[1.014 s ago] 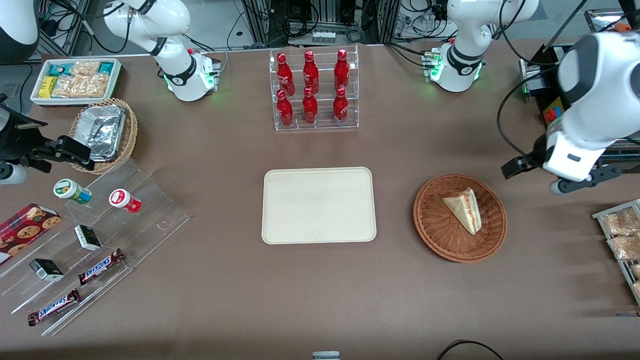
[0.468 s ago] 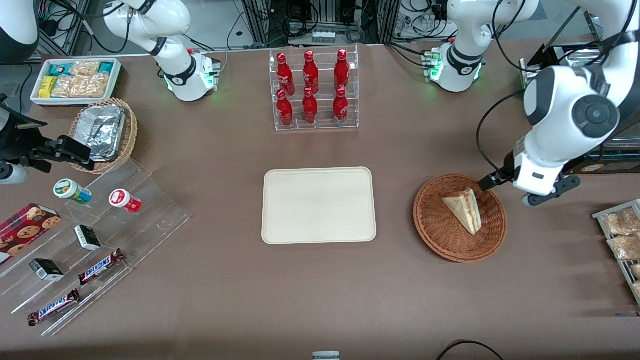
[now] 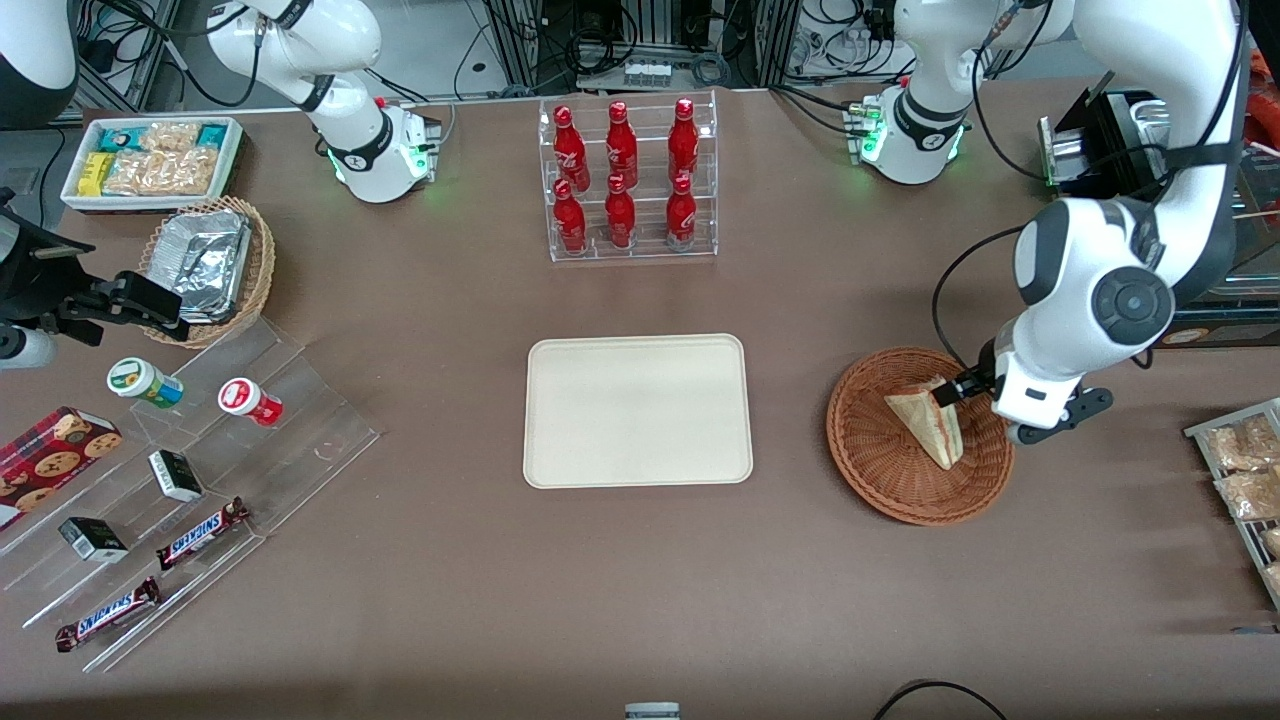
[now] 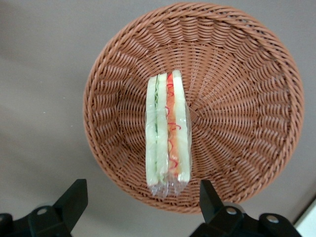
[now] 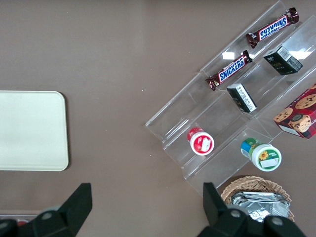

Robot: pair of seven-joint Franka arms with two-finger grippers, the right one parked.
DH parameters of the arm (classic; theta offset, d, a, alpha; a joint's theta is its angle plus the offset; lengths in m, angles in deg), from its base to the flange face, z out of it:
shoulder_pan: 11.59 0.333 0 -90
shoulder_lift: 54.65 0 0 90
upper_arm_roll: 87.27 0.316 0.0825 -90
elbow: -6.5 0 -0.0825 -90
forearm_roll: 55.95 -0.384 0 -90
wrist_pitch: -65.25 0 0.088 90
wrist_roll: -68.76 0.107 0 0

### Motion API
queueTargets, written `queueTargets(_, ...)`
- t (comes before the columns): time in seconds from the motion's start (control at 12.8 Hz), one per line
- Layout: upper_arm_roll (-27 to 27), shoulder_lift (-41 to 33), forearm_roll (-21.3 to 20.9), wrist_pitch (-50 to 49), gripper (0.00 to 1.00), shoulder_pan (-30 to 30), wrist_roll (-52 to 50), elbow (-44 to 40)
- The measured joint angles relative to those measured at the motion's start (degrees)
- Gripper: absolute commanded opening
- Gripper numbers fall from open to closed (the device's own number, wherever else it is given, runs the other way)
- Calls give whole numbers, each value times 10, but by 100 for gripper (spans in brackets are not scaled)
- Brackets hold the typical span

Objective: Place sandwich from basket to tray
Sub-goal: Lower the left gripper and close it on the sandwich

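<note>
The sandwich (image 3: pixel 925 420) is a pale triangular wedge in clear wrap. It lies in the round reddish-brown wicker basket (image 3: pixel 870 450) at the working arm's end of the table. In the left wrist view the sandwich (image 4: pixel 167 133) shows its green and red-pink filling edge, inside the basket (image 4: pixel 237 108). My left gripper (image 3: pixel 968 392) hangs above the basket's rim and the sandwich's tip. It is open and empty, its fingers (image 4: pixel 73 200) wide apart to either side of the sandwich's end. The cream-beige tray (image 3: pixel 637 410) lies flat at the table's middle.
A clear rack of red bottles (image 3: pixel 627 180) stands farther from the front camera than the tray. A wire rack of bagged beige snacks (image 3: pixel 1245 480) sits at the working arm's table edge. Acrylic steps (image 3: pixel 180 480) with candy bars and a tan basket with foil containers (image 3: pixel 210 262) lie toward the parked arm's end.
My left gripper has come down over the sandwich's tip. The sandwich and basket have not moved.
</note>
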State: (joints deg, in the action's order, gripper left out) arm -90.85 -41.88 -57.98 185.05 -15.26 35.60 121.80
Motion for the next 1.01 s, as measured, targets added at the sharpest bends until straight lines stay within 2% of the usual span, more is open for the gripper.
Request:
queueTargets(0.31, -1, 50, 0, 32, 100, -6, -15, 0)
queueTargets(0.39, -1, 58, 0, 36, 97, -6, -15, 0)
queueTargets(0.47, -1, 64, 0, 41, 84, -6, -15, 0)
queueTargets(0.55, -1, 70, 0, 44, 59, -6, -16, 0)
queueTargets(0.62, -1, 75, 0, 45, 41, -6, -18, 0)
queueTargets(0.78, -1, 82, 0, 48, 20, -6, -32, 0)
queueTargets(0.86, -2, 83, 0, 48, 5, -6, -41, 0)
queueTargets(0.94, -2, 83, 0, 48, 0, -6, -47, 0)
queueTargets(1.01, -2, 83, 0, 48, 0, -6, -51, 0)
